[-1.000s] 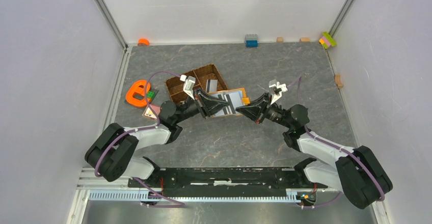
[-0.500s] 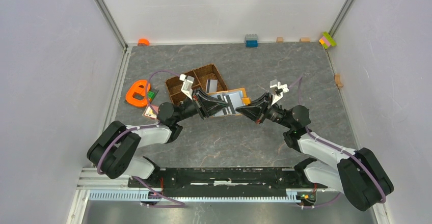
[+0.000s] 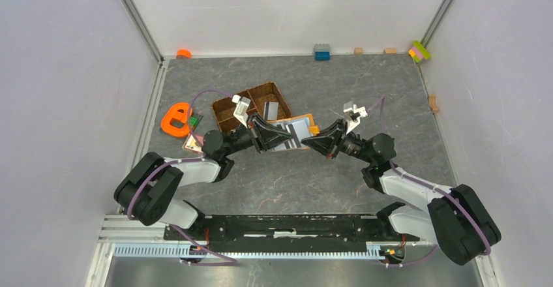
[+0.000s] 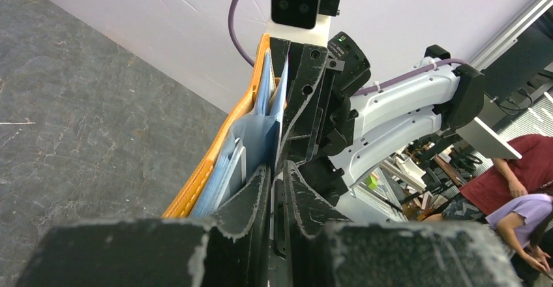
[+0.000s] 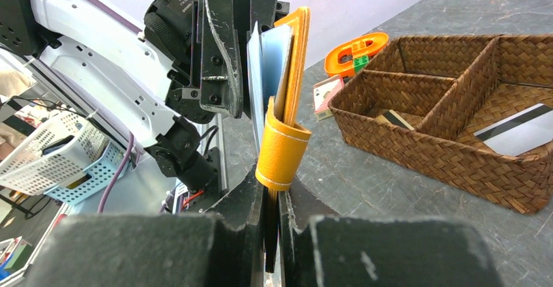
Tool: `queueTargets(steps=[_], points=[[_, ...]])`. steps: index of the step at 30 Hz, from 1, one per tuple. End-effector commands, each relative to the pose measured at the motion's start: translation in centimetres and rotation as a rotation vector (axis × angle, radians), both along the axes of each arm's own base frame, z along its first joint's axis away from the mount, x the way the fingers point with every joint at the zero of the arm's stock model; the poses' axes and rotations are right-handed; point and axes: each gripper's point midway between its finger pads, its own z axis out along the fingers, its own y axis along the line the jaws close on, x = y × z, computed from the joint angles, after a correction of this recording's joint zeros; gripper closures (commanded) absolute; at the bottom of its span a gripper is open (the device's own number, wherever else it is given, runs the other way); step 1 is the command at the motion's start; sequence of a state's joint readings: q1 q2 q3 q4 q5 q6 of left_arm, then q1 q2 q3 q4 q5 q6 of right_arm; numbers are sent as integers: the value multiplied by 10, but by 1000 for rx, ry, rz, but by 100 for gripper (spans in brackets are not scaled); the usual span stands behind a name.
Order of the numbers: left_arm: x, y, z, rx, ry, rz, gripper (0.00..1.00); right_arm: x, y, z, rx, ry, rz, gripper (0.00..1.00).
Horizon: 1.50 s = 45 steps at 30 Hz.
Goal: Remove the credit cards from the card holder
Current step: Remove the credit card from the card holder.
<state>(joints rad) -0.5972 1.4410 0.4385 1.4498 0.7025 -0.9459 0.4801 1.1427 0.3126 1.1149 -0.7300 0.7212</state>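
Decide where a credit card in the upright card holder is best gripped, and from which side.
Pinch the credit card by its exposed edge, flat across its faces, coming with the left gripper from the side opposite the snap tab. The right gripper clamps that tab, holding the card holder on edge, which likely leaves the opposite edge reachable.

Where my left pincer (image 4: 277, 176) meets the card holder (image 4: 202, 176), its tips are buried, so whether they nip anything from inside it I cannot tell. Between the fingers of my right pincer (image 5: 269, 199) the holder's tab end disappears; the woven tray (image 5: 456, 150) to its right is cut off.
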Motion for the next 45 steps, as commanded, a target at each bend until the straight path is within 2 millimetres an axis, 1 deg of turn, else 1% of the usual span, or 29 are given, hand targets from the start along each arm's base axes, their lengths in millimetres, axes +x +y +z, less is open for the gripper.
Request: queueTargets(steps=[1, 4, 6, 7, 9, 11, 14, 17, 18, 21, 23, 26, 32, 35, 41, 45], points=[[-22, -3, 31, -66, -109, -98, 83, 4, 6, 11, 10, -25, 14, 89], [-21, -4, 31, -64, -107, -98, 83, 4, 7, 11, 8, -21, 18, 89], [-20, -4, 30, -65, -106, -94, 94, 4, 6, 12, 10, -24, 15, 87], [-18, -4, 30, -66, -104, -86, 98, 4, 6, 12, 12, -24, 13, 83], [-16, -2, 29, -67, -99, -73, 98, 3, 3, 14, 22, -30, -2, 67], [-13, -1, 28, -66, -86, -66, 98, 3, -1, 15, 30, -35, -23, 57], [-7, 3, 26, -64, -62, -56, 98, 4, -8, 19, 46, -47, -55, 56], [-2, 5, 24, -60, -45, -52, 98, 5, -16, 21, 68, -46, -87, 59], [-1, 5, 23, -57, -40, -52, 98, 5, -19, 23, 81, -49, -94, 63], [0, 6, 22, -55, -34, -55, 98, 5, -27, 25, 112, -42, -111, 85], [0, 7, 22, -54, -34, -55, 98, 5, -29, 24, 123, -33, -114, 94], [1, 8, 22, -53, -32, -52, 98, 4, -31, 26, 141, -27, -104, 100], [3, 11, 22, -53, -35, -44, 98, 2, -35, 29, 172, -17, -91, 100], [4, 16, 22, -51, -36, -30, 98, 2, -39, 29, 184, -13, -102, 100], [11, 27, 20, -52, -14, 3, 98, 10, -48, 25, 193, 1, -155, 100], [22, 33, 15, -51, 21, 30, 98, 18, -56, 19, 188, 18, -208, 100]])
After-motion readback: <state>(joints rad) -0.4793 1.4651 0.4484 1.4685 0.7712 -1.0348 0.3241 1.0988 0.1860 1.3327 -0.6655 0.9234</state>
